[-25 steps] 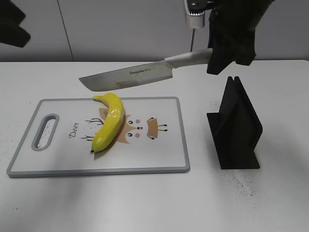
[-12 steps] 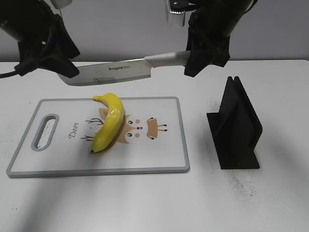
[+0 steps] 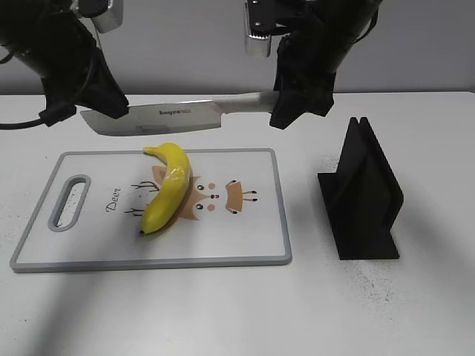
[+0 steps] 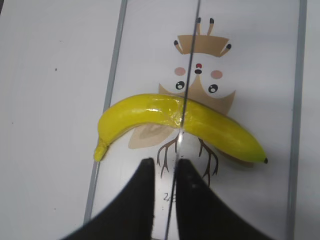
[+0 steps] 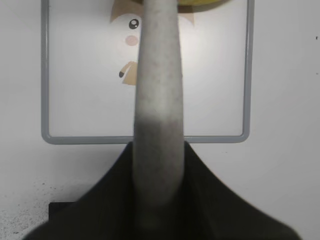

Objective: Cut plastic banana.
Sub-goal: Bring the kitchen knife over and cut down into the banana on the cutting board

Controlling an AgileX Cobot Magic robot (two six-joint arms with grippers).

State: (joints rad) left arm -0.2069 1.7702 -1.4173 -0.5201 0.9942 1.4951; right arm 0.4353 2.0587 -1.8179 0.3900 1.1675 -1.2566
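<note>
The plastic banana (image 3: 171, 193) lies on the grey-rimmed cutting board (image 3: 245, 237), over its deer picture. My right gripper (image 3: 286, 111) is shut on the grey handle (image 5: 157, 75) of a large knife (image 3: 159, 117), holding the blade level above the banana's far end. My left gripper (image 3: 104, 111) is at the blade's tip. In the left wrist view its jaws (image 4: 165, 167) straddle the thin blade edge (image 4: 189, 65), with a small gap on one side, above the banana (image 4: 180, 120). The blade crosses the banana's middle there.
A black knife stand (image 3: 364, 196) stands on the white table right of the board. The board's handle slot (image 3: 68, 202) is at its left end. The board's right rim (image 5: 145, 139) shows under the right gripper.
The knife has moved left and slightly down over the board. The left arm has come in from the left and its jaws now sit at the blade's tip.
</note>
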